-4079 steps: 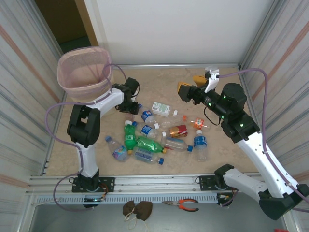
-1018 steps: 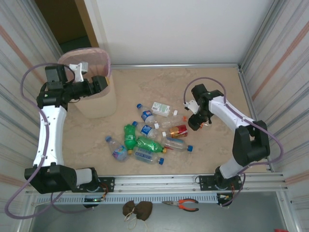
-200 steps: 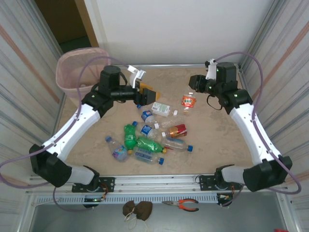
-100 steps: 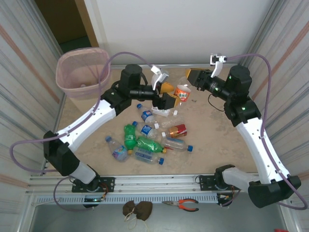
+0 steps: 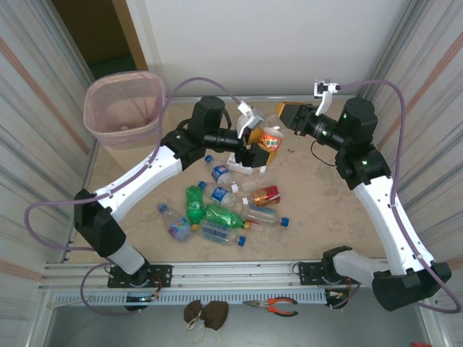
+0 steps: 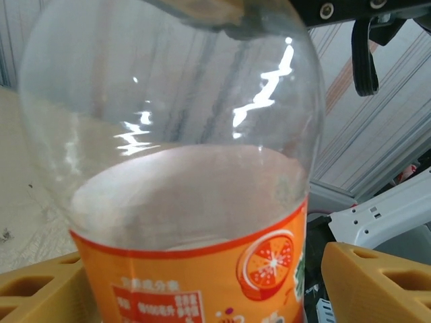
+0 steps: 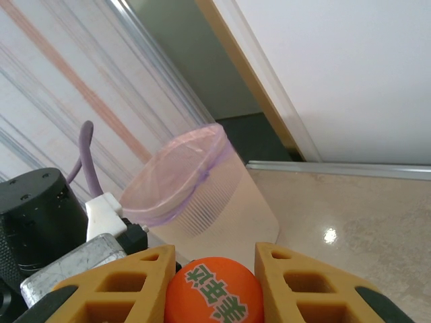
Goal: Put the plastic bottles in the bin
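Bottle (image 5: 272, 137): orange-labelled, in mid-air.
Your right gripper (image 7: 215, 266): clamped on its cap end.
Your left gripper (image 6: 202, 269): wide, flanking its body.

pliers (image 5: 271, 306): orange-handled, grey ledge (image 5: 108, 322) | brown lump (image 5: 205, 311): left of pliers

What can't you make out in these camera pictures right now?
Bin contents: top view, too small, veiled by liner.
Small print on orange-labelled bottle: left wrist view, blurred, cut by lower edge.
Body of that bottle: right wrist view, below lower edge.
Labels of piled bottles: top view, too small.
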`<state>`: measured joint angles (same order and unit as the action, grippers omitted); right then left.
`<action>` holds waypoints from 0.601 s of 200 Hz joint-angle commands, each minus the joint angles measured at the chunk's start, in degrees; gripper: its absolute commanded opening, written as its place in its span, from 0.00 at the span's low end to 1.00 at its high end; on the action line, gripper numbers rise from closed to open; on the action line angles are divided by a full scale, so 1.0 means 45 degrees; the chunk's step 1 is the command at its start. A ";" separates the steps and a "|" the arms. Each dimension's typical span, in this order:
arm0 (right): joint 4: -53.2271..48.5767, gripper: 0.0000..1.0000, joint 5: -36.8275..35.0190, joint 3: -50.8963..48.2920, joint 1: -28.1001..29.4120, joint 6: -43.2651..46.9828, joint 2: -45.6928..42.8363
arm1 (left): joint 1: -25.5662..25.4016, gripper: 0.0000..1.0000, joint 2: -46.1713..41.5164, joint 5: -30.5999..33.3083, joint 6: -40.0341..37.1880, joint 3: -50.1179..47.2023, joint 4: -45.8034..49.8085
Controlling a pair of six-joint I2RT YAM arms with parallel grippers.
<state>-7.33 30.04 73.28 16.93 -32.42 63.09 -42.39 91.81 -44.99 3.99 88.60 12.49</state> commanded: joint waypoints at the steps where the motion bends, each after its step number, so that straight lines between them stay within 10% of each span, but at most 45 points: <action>1: 0.0439 0.15 0.0084 0.0470 0.0105 -0.0080 -0.0402 | -0.0128 0.80 0.0270 -0.0204 -0.0549 0.0648 0.0741; 120: 0.0269 0.16 -0.0495 0.0386 0.0573 0.0565 -0.0747 | -0.0150 0.60 0.0468 0.0110 -0.0581 0.0898 0.1378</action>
<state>-7.33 28.05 73.28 18.52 -31.05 61.82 -42.89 94.08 -45.04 2.07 91.29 18.17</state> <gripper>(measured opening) 0.295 0.631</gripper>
